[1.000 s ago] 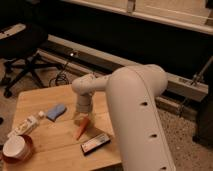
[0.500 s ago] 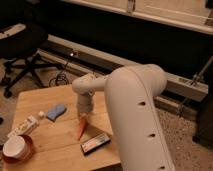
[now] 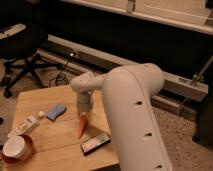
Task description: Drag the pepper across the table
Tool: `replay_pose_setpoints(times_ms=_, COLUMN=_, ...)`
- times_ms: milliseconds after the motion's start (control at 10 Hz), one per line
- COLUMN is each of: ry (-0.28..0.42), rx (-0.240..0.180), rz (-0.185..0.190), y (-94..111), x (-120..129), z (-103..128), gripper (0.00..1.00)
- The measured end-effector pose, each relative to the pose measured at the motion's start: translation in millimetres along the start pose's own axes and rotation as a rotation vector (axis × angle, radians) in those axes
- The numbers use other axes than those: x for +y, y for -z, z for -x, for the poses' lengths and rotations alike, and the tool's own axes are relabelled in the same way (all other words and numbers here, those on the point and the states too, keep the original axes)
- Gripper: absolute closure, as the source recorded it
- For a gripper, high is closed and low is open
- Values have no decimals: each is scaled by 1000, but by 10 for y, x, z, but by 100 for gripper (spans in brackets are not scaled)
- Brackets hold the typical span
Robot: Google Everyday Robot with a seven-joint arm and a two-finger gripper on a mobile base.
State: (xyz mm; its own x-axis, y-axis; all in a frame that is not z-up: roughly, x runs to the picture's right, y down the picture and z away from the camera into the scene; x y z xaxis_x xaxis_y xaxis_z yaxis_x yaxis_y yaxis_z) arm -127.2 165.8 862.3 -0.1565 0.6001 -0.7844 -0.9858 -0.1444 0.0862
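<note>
Obs: the arm reaches down from the right over the worktop (image 3: 47,150). The tool (image 3: 83,117) sits low near the middle of the surface, directly over the pepper (image 3: 82,128).

Tool state: jaws mostly closed, and they appear pinched on the pepper's upper end. The contact itself is hidden by the wrist housing, so the hold is a judgement.

Pepper: orange-red, slim, pointing from the tool down toward the front edge. Its lower tip is on or very near the wood.

Neighbours:
- blue block (image 3: 56,111), to the pepper's left and apart from it
- dark bar with a red stripe (image 3: 96,143), just beside the pepper's tip toward the front right
- white bottle-like item (image 3: 25,126) and round red-rimmed container (image 3: 17,148), well apart at the left edge

Step in hand: the grasp looks complete and the drag has not begun.

Next move: a sideways slide with the tool kept low so the pepper stays on the wood, not lifted.
- The bare planks behind and to the left offer more room.
- A path toward the front right would push into the dark bar.

Risk: a pinch on the tapered end may slip once friction loads it.
</note>
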Motion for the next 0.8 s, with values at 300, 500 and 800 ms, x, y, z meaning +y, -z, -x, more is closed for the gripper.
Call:
replay_pose_setpoints(times_ms=300, ry=13, rx=-15, rz=-16, y=41, x=77, z=107, gripper=86)
replay_pose_setpoints(times_ms=500, ry=14, rx=-21, rz=-25, y=42, x=106, z=193, gripper=86)
replay_pose_setpoints(times_ms=800, ry=9, rx=-28, rz=-30, y=65, x=121, z=312, gripper=86)
